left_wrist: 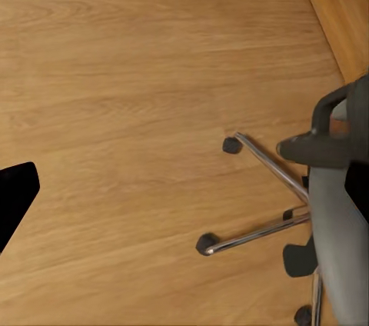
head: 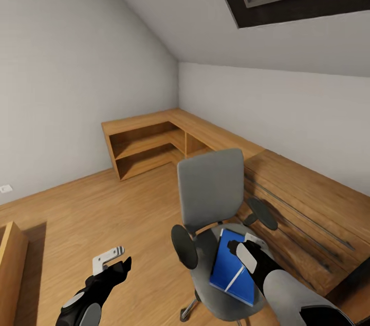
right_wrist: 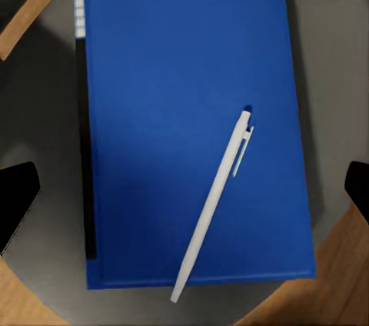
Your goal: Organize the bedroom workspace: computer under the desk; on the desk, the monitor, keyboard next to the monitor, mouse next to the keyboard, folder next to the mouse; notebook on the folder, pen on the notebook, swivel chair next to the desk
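Note:
The swivel chair (head: 210,192) stands mid-room, grey with black armrests (head: 184,246). On its seat lies the blue folder (head: 228,264) with the white pen (head: 235,279) resting diagonally across it. My right gripper (head: 249,247) hovers open just above the folder. In the right wrist view the folder (right_wrist: 169,95) and pen (right_wrist: 214,204) lie between the spread fingertips (right_wrist: 15,199). A thin black strip (right_wrist: 83,149) runs along one folder edge; I cannot tell whether it is the notebook. My left gripper (head: 112,262) is open over the floor beside the chair's chrome base (left_wrist: 265,176). Desk, monitor, keyboard, mouse and computer are out of view.
A light wooden dresser (head: 308,203) stands right behind the chair. An L-shaped wooden shelf unit (head: 149,141) fills the far corner under the sloped ceiling. Another wooden piece (head: 10,259) sits at the lower left. Bare wooden floor (head: 87,213) lies to the chair's left.

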